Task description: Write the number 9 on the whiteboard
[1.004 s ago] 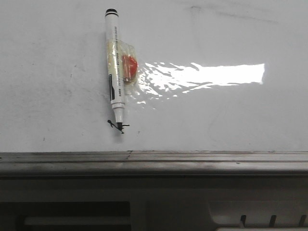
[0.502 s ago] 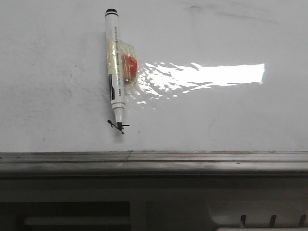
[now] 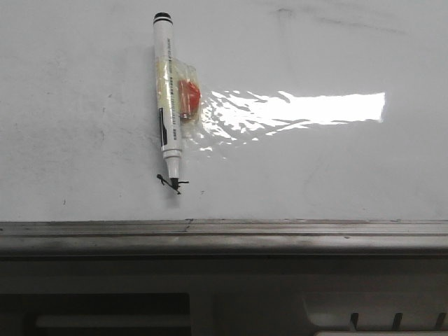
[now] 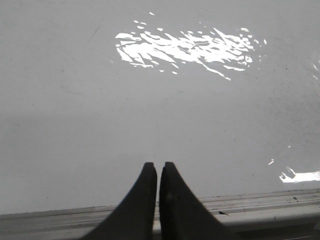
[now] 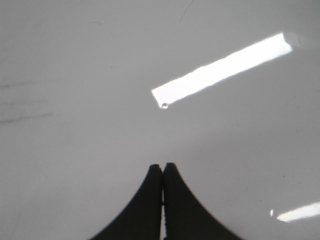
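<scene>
Left gripper (image 4: 158, 165): clenched on nothing, black fingertips pressed together, over bare board close to the grey ledge (image 4: 260, 205); no marker or ink in its view.
Whiteboard (image 3: 70, 105): large, glossy, faintly smudged grey, filling the upper front view, metal ledge along its near edge.
Marker (image 3: 166, 98): white barrel with black cap end, lying left of centre on the board; long axis nearly straight away from the ledge, tip pointing toward the ledge, cap end farthest from it.
Tape (image 3: 183, 94): clear crinkled wrap around mid-barrel, with a red-orange piece on its right side.
Number 9 (image 3: 172, 183): only a small black scribble of slanted dashes at the marker tip, just short of the ledge; no loop or long stroke visible.
Glare (image 3: 315, 108): bright strip right of the marker.
Right gripper (image 5: 162, 166): clenched, empty, over plain board; marker and ink outside its view.
</scene>
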